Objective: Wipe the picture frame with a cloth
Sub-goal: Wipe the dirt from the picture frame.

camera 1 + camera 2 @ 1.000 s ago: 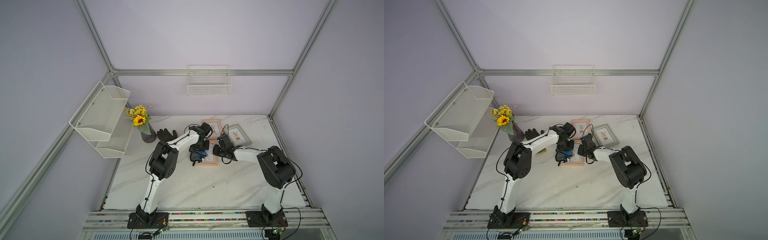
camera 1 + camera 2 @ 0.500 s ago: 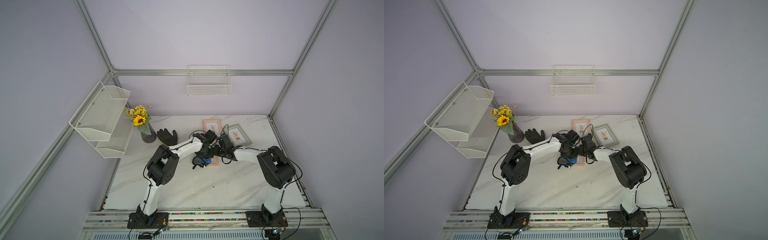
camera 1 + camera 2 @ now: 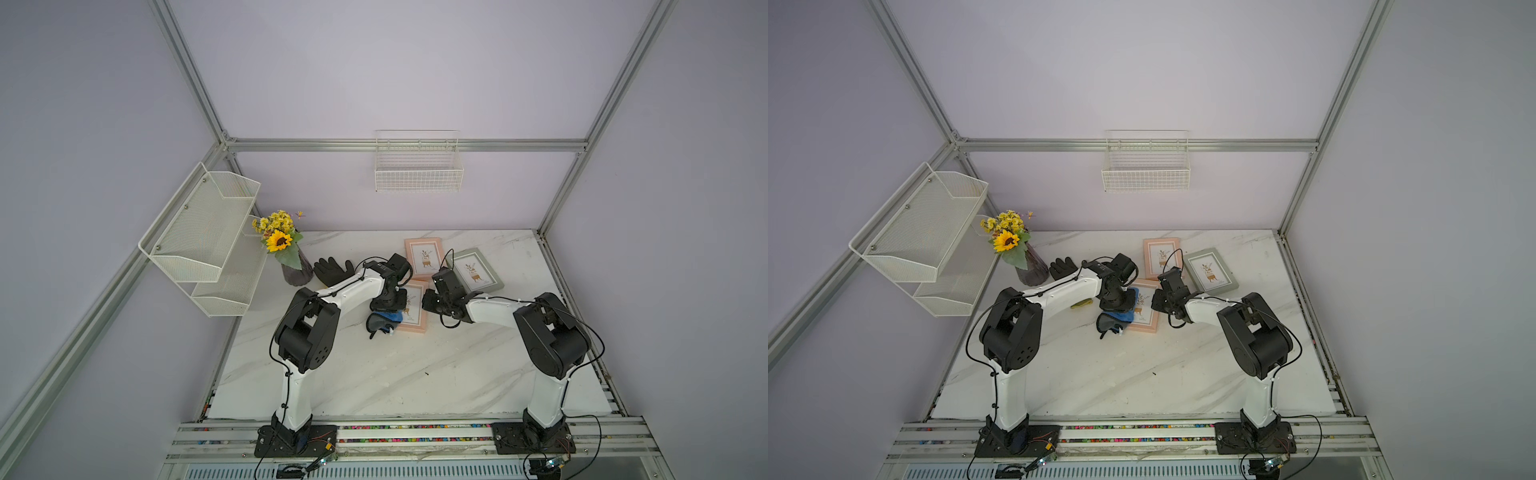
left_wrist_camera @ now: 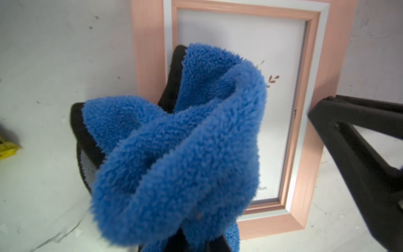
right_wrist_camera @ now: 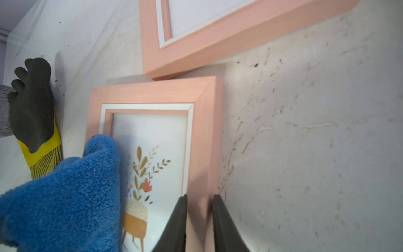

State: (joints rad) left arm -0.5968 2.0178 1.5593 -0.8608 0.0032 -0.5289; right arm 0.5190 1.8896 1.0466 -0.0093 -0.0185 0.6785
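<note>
The picture frame point(image 3: 417, 311), pink with a plant print, lies flat at mid-table in both top views point(image 3: 1148, 312). My left gripper point(image 3: 388, 305) is shut on the bunched blue cloth point(image 4: 181, 139), which rests on the frame's left side and spills onto the table point(image 3: 1117, 320). The cloth hides the left fingertips in the left wrist view. My right gripper point(image 5: 199, 200) is part open over the frame's right rail point(image 5: 202, 135), one finger on either side of it. In the right wrist view the cloth point(image 5: 65, 196) covers the left part of the glass.
A second pink frame point(image 3: 424, 257) and a grey-green frame point(image 3: 476, 272) lie just behind. A black-and-yellow glove point(image 3: 332, 270) and a vase of sunflowers point(image 3: 291, 266) stand at the back left. A mesh shelf point(image 3: 208, 237) and a wire basket point(image 3: 417, 170) hang on the walls.
My left gripper carried the cloth rightward across the frame, then back to its left side. The right arm stayed on the frame's rail.
</note>
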